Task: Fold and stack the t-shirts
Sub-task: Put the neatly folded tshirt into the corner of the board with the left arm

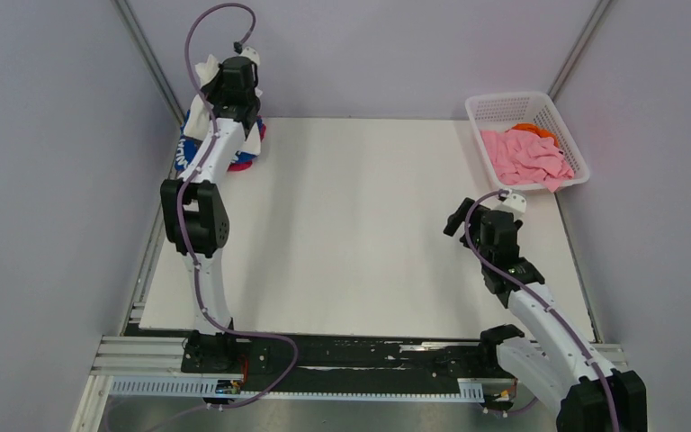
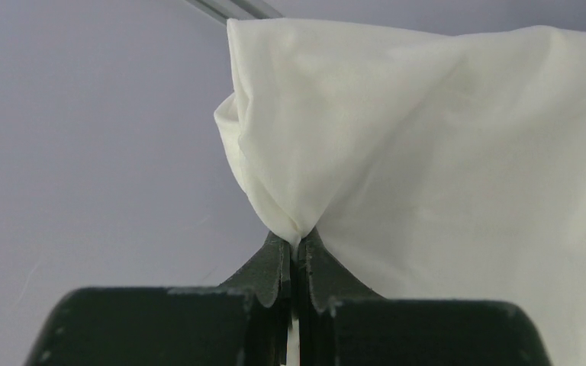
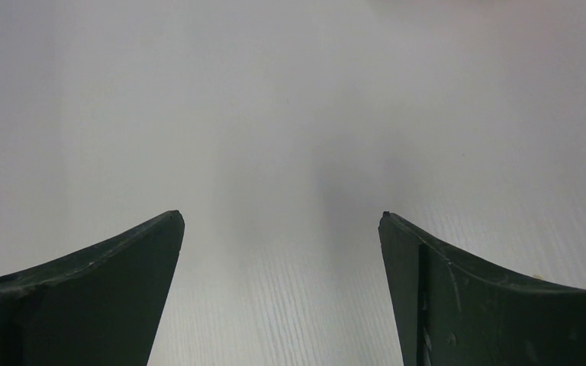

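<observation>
My left gripper (image 1: 221,76) is raised over the far left corner of the table and is shut on a bunched fold of the white t-shirt (image 1: 203,74). The shirt hangs down behind the arm. In the left wrist view the jaws (image 2: 297,238) pinch the white cloth (image 2: 442,152), which fills the right side. The royal-blue t-shirt with white lettering (image 1: 185,149) lies under it on the corner, with a bit of red cloth (image 1: 245,165) at its edge. My right gripper (image 1: 456,220) is open and empty, low over the bare white table (image 3: 275,114), right of centre.
A white lattice basket (image 1: 490,108) stands at the far right corner. It holds a pink t-shirt (image 1: 526,157) and an orange one (image 1: 533,130). Grey walls close in the left, back and right sides. The arm bases sit on a rail at the near edge.
</observation>
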